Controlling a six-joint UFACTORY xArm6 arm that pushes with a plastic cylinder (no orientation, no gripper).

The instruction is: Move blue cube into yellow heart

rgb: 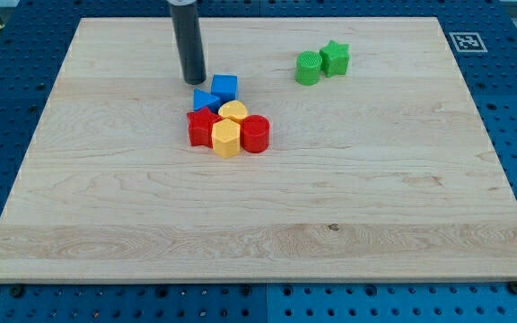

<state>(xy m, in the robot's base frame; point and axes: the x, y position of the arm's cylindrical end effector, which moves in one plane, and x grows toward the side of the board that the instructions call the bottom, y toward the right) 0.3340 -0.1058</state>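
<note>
The blue cube (pixel 225 87) sits at the top of a tight cluster left of the board's middle. Just below it lies the yellow heart (pixel 232 111), touching or nearly touching it. My tip (pixel 193 81) is at the end of the dark rod, just to the left of the blue cube and above a second blue block (pixel 205 100), a low wedge-like shape. The gap between tip and cube is small; I cannot tell if they touch.
The cluster also holds a red star (pixel 202 126), a yellow hexagon (pixel 226 139) and a red cylinder (pixel 255 134). A green cylinder (pixel 308 68) and a green star (pixel 335 57) stand together at the view's upper right. The wooden board (pixel 375 206) lies on a blue pegboard.
</note>
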